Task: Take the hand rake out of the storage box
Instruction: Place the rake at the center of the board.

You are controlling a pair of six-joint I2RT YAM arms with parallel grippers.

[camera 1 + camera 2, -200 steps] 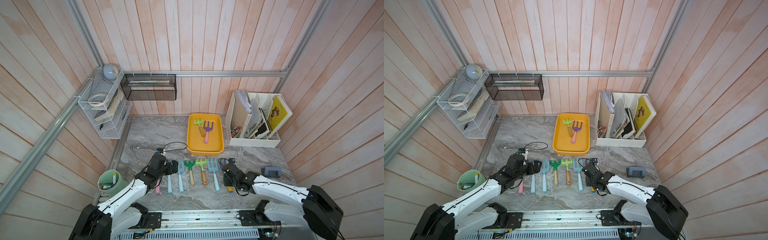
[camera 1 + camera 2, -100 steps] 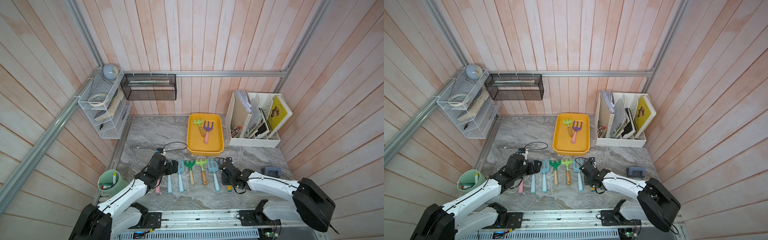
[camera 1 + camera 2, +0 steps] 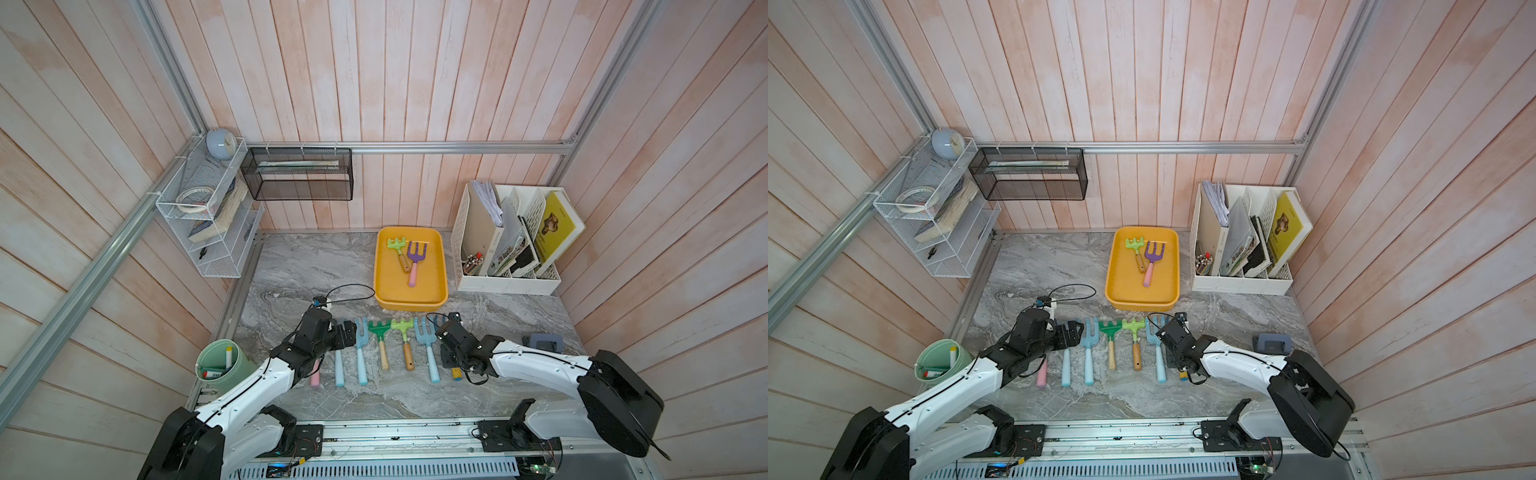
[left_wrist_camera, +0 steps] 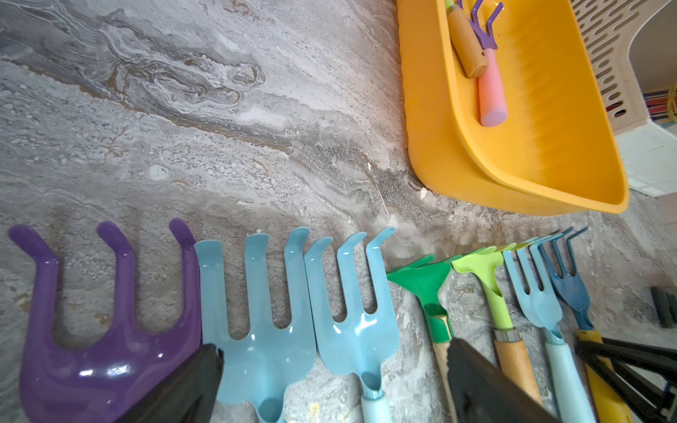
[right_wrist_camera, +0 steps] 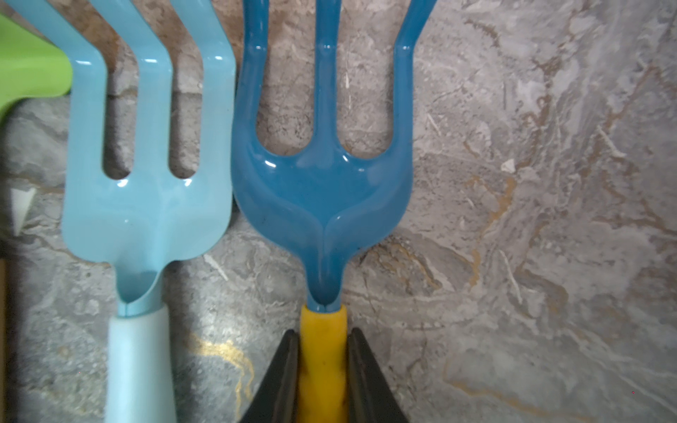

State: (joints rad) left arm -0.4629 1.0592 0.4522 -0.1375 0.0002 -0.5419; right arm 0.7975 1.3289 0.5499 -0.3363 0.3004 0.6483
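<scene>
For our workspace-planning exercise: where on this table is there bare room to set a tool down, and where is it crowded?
Free: the marble between storage box, wire shelf and tool row; the strip between that row and the front rail. Crowded: the tool row, beneath the left end effector and right end effector.

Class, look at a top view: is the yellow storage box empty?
No, a light green rake and a purple rake lie inside the storage box.

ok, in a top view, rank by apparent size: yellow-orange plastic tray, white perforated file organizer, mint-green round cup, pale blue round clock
Largest to smallest:
1. white perforated file organizer
2. yellow-orange plastic tray
3. mint-green round cup
4. pale blue round clock, clearly smallest
</scene>
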